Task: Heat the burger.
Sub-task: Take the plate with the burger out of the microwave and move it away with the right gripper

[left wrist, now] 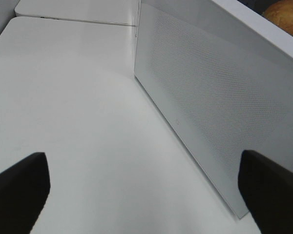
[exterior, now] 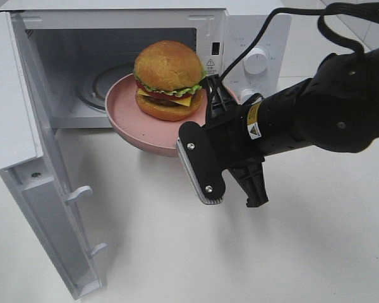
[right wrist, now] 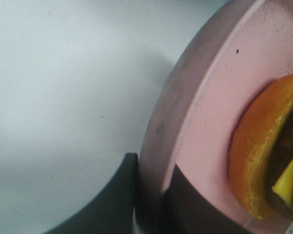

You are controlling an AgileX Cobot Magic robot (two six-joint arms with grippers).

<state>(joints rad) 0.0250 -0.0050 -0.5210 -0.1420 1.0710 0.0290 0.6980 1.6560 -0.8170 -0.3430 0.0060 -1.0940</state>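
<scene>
Table: white top (exterior: 271, 252) carries a white microwave (exterior: 246, 38) with its door (exterior: 25, 158) swung fully open toward the left of the high view
Burger: it (exterior: 169, 79) sits upright on a pink plate (exterior: 123, 117), bun on top, lettuce, tomato, cheese and patty showing at the side
Plate place: held in the air in front of the microwave's mouth, its far edge at the opening, a shadow on the table under it
High view only: whole microwave, cavity with its glass turntable (exterior: 101, 82), two dials on the panel, two hooks on the door's inner edge, a black cable over the right arm
Right wrist only: plate rim seen edge-on, one dark finger (right wrist: 112, 200) on the outer side of the rim, the other on the inner side, pink wall and lower bun (right wrist: 256, 156) with a bit of cheese beyond
Left wrist only: the door's dotted outer face (left wrist: 219, 112) close ahead, standing on edge over bare table, a sliver of bun top past its upper edge
Right gripper: it (exterior: 210, 95) pinches the plate's right rim, jaws nearly together on it
Right arm: reaches in from the right of the high view, black forearm sloping down toward the plate, wrist camera bracket hanging below
Left gripper: it (left wrist: 146, 195) is spread wide, nothing between its two dark fingertips (left wrist: 19, 187), well above the table and facing the door; the high view does not show it
</scene>
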